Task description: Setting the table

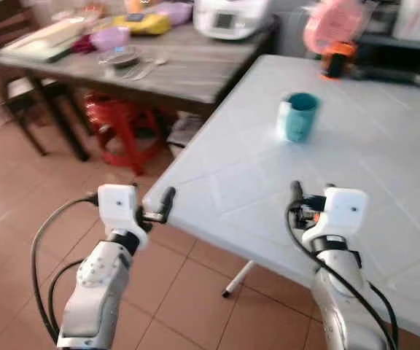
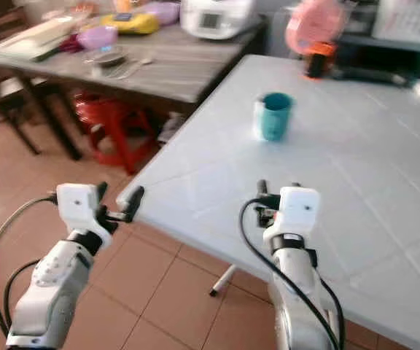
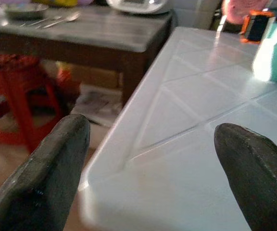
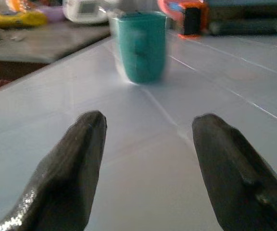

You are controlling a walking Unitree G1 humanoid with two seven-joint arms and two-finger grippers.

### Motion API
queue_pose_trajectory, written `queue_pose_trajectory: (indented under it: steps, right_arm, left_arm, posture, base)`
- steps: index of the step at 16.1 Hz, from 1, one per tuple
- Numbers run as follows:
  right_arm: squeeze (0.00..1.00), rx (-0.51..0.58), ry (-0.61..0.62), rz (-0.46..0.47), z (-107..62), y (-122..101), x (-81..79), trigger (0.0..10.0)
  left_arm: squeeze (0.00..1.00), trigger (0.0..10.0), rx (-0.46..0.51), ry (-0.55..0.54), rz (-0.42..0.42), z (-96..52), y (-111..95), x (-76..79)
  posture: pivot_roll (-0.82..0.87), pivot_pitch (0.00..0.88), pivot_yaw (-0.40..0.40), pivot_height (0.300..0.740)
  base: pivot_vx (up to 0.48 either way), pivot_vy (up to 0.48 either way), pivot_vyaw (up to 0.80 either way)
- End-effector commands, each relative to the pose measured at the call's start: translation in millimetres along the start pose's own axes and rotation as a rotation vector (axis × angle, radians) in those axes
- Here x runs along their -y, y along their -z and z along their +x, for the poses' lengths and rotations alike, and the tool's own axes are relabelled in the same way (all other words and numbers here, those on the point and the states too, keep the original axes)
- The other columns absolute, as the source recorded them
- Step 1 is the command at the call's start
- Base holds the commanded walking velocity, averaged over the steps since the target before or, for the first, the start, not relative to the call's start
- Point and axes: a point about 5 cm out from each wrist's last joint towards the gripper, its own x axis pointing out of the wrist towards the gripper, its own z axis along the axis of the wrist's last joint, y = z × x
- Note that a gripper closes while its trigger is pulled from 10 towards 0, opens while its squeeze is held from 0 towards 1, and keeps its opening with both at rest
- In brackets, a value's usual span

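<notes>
Ahead, both open grippers face a teal cup (image 1: 298, 117) on the white table (image 1: 385, 182).

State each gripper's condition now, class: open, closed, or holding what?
Left gripper: open, holding nothing, at the white table's corner.
Right gripper: open, empty, facing the teal cup.

No text, label, brand or number can be read anywhere — the cooker's (image 1: 231, 16) front panel, at twelve o'clock, is too blurred to read.

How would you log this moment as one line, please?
left gripper: open, at white table corner | right gripper: open, over table, facing teal cup | cup: upright, untouched
</notes>
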Motion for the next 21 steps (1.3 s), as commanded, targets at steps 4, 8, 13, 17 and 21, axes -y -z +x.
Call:
queue_pose_trajectory:
  steps: [4, 8, 13, 17, 21]
  right_arm:
    - [0.00, 0.004, 0.013, 0.000, -1.3, -1, 5.4, 10.0]
    - [0.00, 0.004, 0.010, 0.000, -1.2, -1, 5.3, 10.0]
    - [0.00, 0.011, -0.005, -0.017, 2.1, -3, 0.3, 10.0]
    - [0.00, 0.041, 0.011, -0.036, 12.4, -9, -2.4, 10.0]
    - [0.00, 0.061, 0.055, -0.032, 30.2, -15, -5.7, 10.0]
  left_arm:
    - [0.00, 10.0, -0.013, 0.027, -0.002, -0.1, 3, 6.2]
    - [0.00, 10.0, -0.018, 0.032, -0.016, -0.9, 4, 6.7]
    - [0.00, 10.0, -0.007, 0.097, 0.030, -7.7, 5, 9.3]
    - [0.00, 10.0, -0.008, 0.216, 0.071, -15.4, 6, 19.5]
    - [0.00, 10.0, -0.021, 0.351, 0.051, -21.5, 1, 27.3]
  posture:
    - [-0.09, 0.104, 0.082, 0.740]
    - [-0.09, 0.110, 0.082, 0.740]
    - [-0.09, 0.119, 0.080, 0.740]
    - [-0.08, 0.133, 0.088, 0.740]
    - [-0.06, 0.157, 0.092, 0.740]
  base:
    - [0.272, 0.000, 0.00]
    - [0.222, 0.000, 0.00]
    - [0.000, 0.000, 0.00]
    - [0.000, 0.000, 0.00]
    - [0.000, 0.000, 0.00]
